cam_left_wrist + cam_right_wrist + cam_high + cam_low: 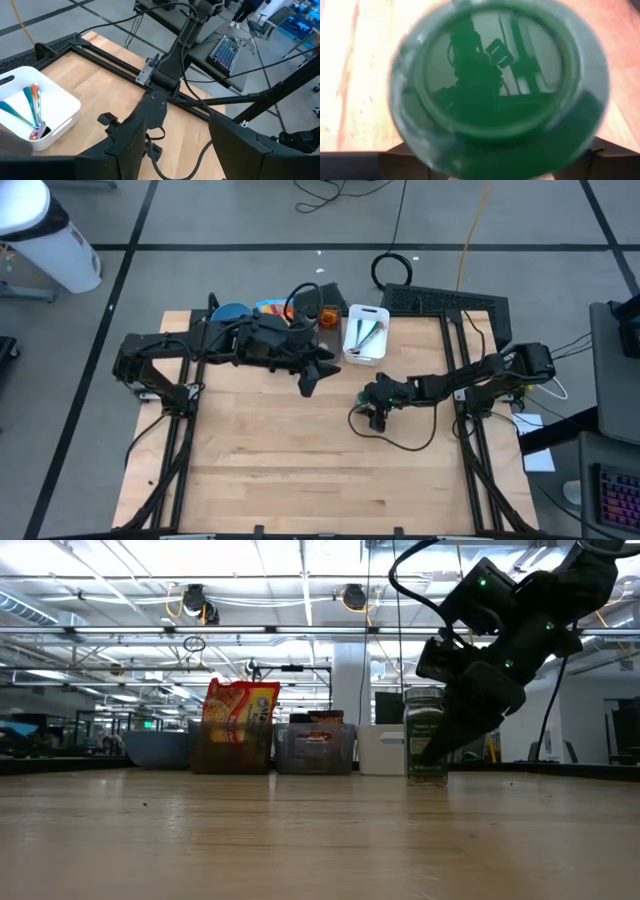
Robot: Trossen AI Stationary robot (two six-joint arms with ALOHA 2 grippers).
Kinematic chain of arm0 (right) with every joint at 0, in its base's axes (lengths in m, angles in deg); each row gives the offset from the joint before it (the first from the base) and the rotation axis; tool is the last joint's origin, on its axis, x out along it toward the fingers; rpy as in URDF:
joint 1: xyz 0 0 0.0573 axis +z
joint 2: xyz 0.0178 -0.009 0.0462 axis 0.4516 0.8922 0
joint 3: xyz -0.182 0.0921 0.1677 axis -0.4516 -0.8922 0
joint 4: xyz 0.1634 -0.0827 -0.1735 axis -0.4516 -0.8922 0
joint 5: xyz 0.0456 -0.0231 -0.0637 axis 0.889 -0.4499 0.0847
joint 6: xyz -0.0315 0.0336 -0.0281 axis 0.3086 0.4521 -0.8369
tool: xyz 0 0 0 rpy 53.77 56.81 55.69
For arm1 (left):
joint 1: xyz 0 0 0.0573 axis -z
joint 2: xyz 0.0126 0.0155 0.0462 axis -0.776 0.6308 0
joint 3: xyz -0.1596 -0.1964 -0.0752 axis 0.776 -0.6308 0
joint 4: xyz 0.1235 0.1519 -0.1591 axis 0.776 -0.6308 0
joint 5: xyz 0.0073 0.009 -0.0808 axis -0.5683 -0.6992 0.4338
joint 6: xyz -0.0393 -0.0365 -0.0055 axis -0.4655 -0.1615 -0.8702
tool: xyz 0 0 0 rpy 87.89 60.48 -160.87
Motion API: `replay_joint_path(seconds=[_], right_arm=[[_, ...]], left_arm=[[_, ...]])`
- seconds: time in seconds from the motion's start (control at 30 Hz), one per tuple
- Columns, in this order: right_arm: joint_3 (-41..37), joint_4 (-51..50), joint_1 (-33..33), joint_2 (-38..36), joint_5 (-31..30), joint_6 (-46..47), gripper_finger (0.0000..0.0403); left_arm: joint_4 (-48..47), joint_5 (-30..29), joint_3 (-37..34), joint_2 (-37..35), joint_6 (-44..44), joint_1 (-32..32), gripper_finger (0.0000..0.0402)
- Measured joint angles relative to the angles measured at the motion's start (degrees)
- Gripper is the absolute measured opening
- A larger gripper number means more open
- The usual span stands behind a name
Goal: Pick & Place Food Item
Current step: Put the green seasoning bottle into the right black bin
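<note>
Right now my right gripper (377,420) hangs over the middle of the wooden table (260,470), pointing down at a small spice jar (426,736) with a green lid (495,85). From my right wrist the lid fills almost the whole view, seen straight from above, and my own fingers show only as dark edges beside it. In the low view the jar stands upright on the table with my right gripper leaning in against its side, but I cannot tell whether my right fingers are pinching the jar or merely standing around it. My left gripper (310,383) hovers above the far middle of the table, just beside a white bin (366,332) that holds a few utensils, and its fingers (132,145) are spread apart with nothing between them. Along the far edge of the table, left of the white bin, sit a blue bowl (231,312), a yellow snack bag (241,710) standing in a clear box, and a second clear box (315,749) beside it. The jar is near the white bin but not touching it.
</note>
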Motion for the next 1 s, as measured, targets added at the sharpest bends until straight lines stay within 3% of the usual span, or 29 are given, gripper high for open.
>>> replay_joint_path(seconds=[0.23,0.47,0.77,1.0], right_arm=[[-0.1,1.4,-0.2,0.0,2.0,1.7,0.0280],[-0.1,2.4,-0.3,-1.7,8.7,1.2,0.0297],[-0.1,1.5,-0.4,-12.0,0.0,-6.9,0.0288],[-0.1,1.5,-0.4,-20.5,0.1,-4.2,0.0286]], left_arm=[[-0.4,0.0,0.0,0.0,-0.1,0.0,0.0227],[-0.7,0.0,0.0,0.0,-0.1,0.0,0.0227],[-0.7,0.0,0.0,0.0,0.0,0.0,0.0227],[-0.8,-0.1,0.0,0.0,-0.1,0.0,0.0227]])
